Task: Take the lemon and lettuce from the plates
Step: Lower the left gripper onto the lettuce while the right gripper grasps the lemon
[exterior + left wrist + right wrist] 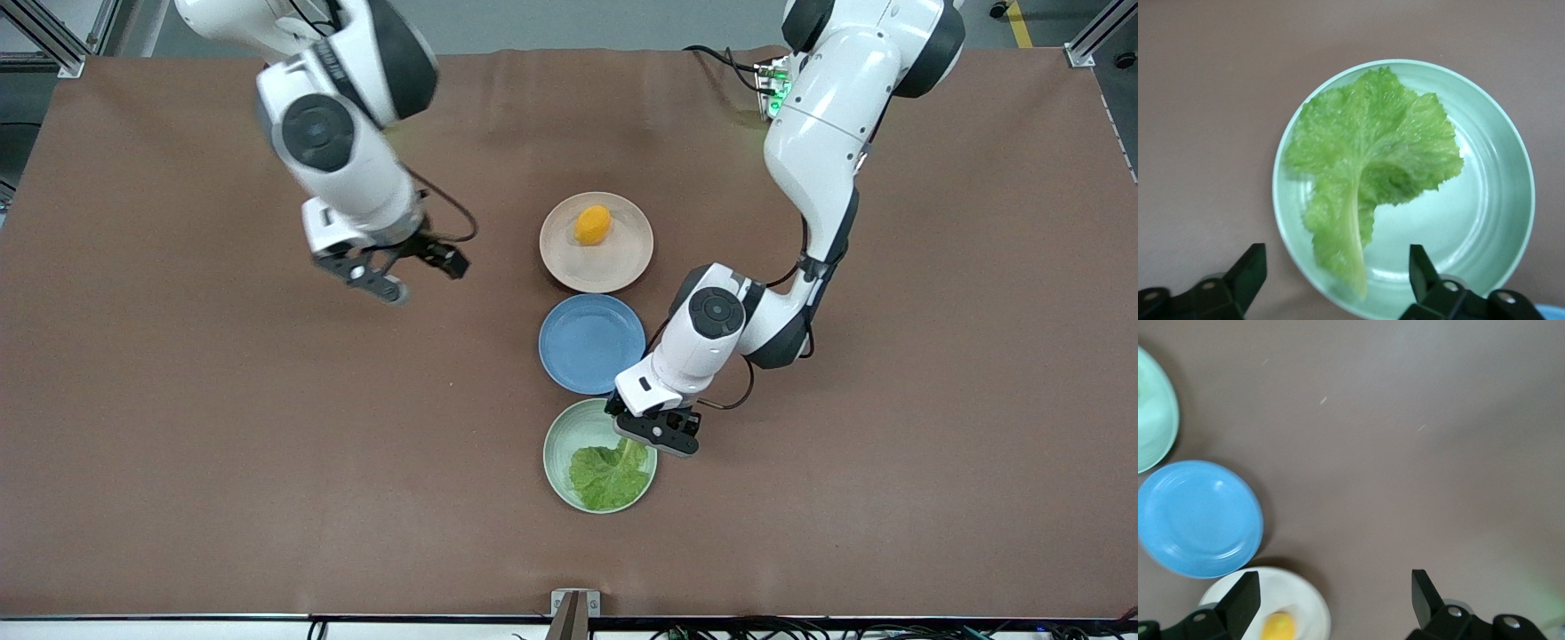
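Brown table [178, 400]; open left claw [656, 433] over lettuce [609, 476]; open right claw [400, 271] high over bare table.

The right gripper [1331, 603] hangs over bare brown table [1405, 453], its 2 fingers [1245, 597] spread wide. The lemon [1279, 627] lies on the beige plate [1308, 603], beside the blue plate [1199, 518] and the mint plate [1155, 420].

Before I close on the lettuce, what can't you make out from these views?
- Front view: the left gripper covers the lettuce stem end and part of the mint plate.
- Left wrist view: height of the fingertips above the plate is unclear.
- Right wrist view: the lemon and beige plate are cut off by the edge.
- Front view: the right gripper, over bare table, is motion-blurred.
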Tool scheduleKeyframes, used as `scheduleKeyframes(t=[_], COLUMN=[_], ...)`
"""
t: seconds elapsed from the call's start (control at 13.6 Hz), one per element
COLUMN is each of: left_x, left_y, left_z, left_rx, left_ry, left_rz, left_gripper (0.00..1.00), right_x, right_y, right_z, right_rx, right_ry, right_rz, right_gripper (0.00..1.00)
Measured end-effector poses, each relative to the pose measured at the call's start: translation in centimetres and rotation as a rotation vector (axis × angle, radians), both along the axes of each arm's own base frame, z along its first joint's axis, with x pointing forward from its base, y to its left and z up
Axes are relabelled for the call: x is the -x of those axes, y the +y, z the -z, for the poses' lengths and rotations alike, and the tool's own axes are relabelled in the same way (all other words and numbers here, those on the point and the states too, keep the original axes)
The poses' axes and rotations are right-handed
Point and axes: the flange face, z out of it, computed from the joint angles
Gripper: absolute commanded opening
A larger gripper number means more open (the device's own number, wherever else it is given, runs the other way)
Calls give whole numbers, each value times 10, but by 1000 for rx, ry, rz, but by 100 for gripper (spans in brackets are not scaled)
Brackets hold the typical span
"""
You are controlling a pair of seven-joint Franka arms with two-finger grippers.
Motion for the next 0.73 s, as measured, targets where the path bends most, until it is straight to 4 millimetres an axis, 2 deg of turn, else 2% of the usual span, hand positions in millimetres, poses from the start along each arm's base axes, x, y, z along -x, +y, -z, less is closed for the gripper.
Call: scheduleKeyframes(t=[0.22, 0.37, 0.51, 0.66, 0.73], left_x=[-1, 3, 5, 8, 8], left_y=[-4, -10, -15, -18, -19], left_z=[10, 15, 17, 19, 20], left_rx=[31, 28, 16, 10, 9], left_ry=[-54, -60, -65, -67, -66], left_rz=[4, 15, 25, 31, 33], left_gripper=[82, 79, 76, 76, 71], right_x=[56, 81, 97, 111, 118], right_y=[76, 115, 142, 159, 167], right_z=[38, 71, 108, 148, 165], right_rx=[-6, -11, -20, -9, -8], right_ry=[-29, -45, -62, -65, -68], right_rz=[49, 67, 90, 104, 108], right_gripper=[100, 100, 100, 100, 100])
